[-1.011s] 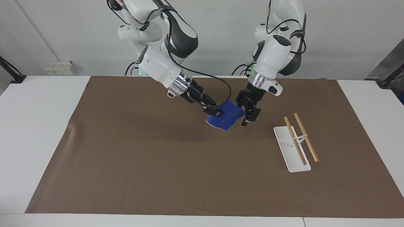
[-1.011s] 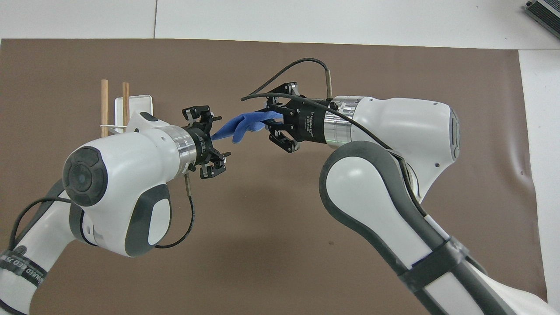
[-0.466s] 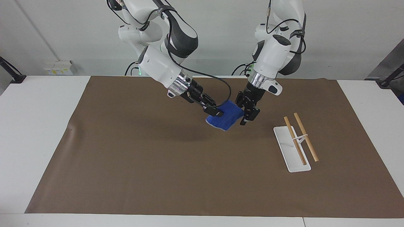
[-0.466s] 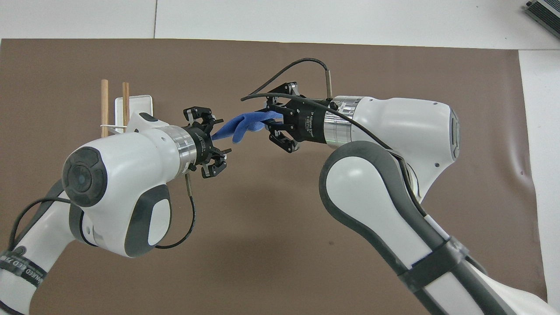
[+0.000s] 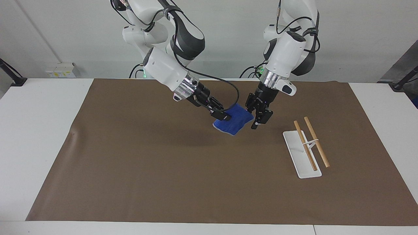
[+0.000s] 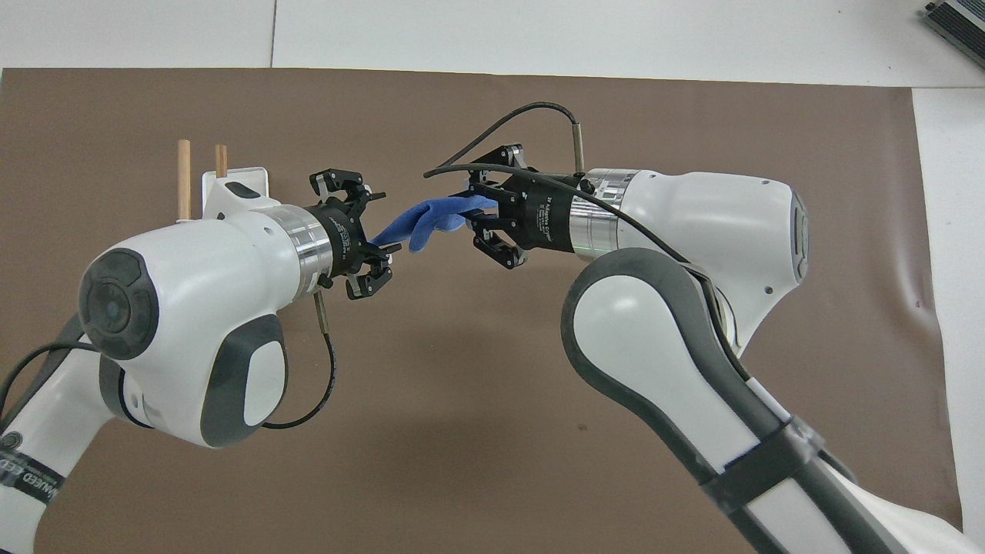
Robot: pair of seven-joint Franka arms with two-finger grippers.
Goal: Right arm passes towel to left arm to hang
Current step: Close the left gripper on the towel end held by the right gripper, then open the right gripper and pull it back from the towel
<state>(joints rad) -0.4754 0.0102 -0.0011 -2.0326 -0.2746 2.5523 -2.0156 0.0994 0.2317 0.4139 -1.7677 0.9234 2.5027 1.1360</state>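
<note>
Nearest the robots, both grippers hang in the air over the middle of the brown mat (image 5: 130,169), closer to the edge away from the robots than to the robots' edge. The right gripper (image 5: 220,116) is clamped tight on one end of the blue towel (image 5: 234,123), which sags between the 2 hands, clear of the mat. The left gripper (image 5: 258,121) stands at the towel's other end, touching it as far as the overhead view shows; I cannot tell whether its fingers are closed on the cloth or only set around it.

Farther out, toward the left arm's end of the mat, the towel rack (image 5: 302,155) stands on its white base with 2 wooden rods (image 5: 316,141) side by side, well apart from the towel and bare.

The step in hand looks like the handover itself: 1 arm holds, the other takes. The next move calls for the left gripper to pinch the towel's edge firmly before the right gripper lets go. Only then can the left arm carry the cloth over the rods and drape it.
</note>
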